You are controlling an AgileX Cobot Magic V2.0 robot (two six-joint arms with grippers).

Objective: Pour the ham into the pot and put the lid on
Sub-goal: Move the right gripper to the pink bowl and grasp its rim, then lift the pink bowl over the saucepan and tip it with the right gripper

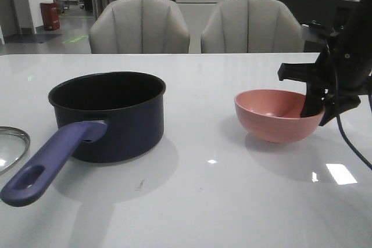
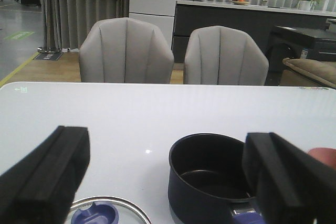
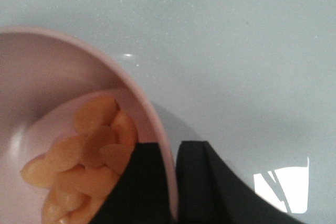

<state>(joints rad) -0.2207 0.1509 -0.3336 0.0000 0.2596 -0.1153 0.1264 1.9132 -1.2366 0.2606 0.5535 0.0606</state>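
orange flat ham (image 3: 79, 156) pieces heaped in pink bowl (image 3: 47, 66)

Right gripper (image 1: 317, 111) angled downward, fingers nearly closed (a narrow gap); left gripper (image 2: 168, 182) spread wide.

On the table (image 1: 192, 201), the pot (image 1: 113, 114) stands left of the bowl (image 1: 276, 115) holding ham (image 3: 89, 156); the lid (image 1: 10, 146) lies at far left.

Orange ham (image 3: 84, 156) in pink bowl (image 1: 278, 115); dark navy pot (image 1: 110, 114), blue-purple handle (image 1: 49, 161); white table (image 1: 232, 201); black gripper fingers (image 3: 205, 182).
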